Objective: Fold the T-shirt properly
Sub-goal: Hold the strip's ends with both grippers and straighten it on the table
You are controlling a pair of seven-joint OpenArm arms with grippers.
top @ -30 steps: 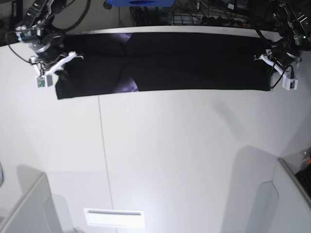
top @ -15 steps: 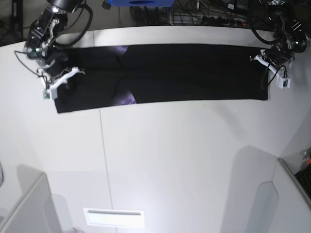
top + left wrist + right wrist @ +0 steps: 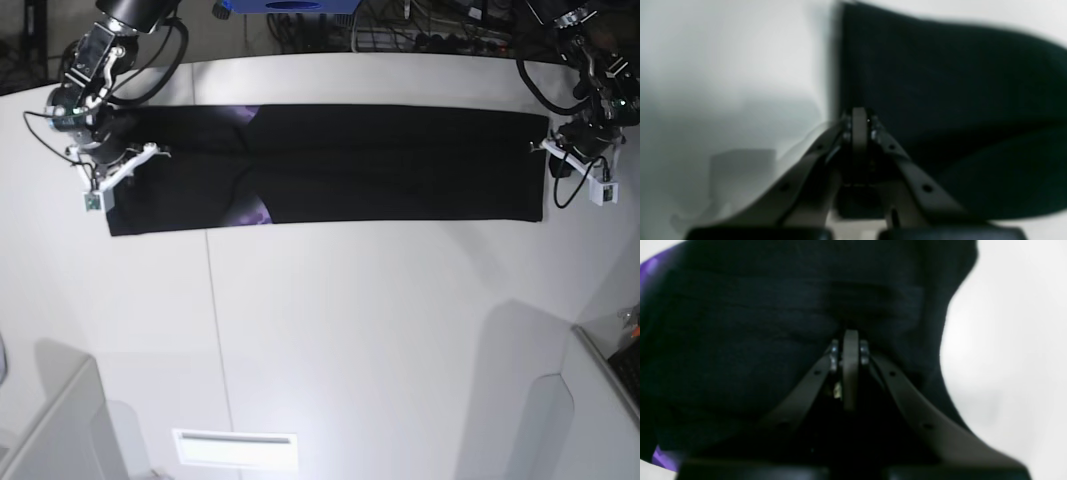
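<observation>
- T-shirt (image 3: 390, 165): I see it folded into a long black strip lying flat across the far part of the table (image 3: 360, 340).
- Purple print shows on the strip in the base view, well toward the end held by the right arm; I also catch purple at the cloth's edge in the right wrist view.
- Left gripper (image 3: 549, 147): at the strip's end on the base view's right. In its wrist view the fingers (image 3: 858, 128) are pressed together, with black cloth right at the tips, so I read it as clamped on the T-shirt's edge.
- Right gripper (image 3: 150, 152): at the strip's opposite end, jaws closed tight, pinching the cloth, which bunches into wrinkles around the tips.
- The left wrist view is blurred.
</observation>
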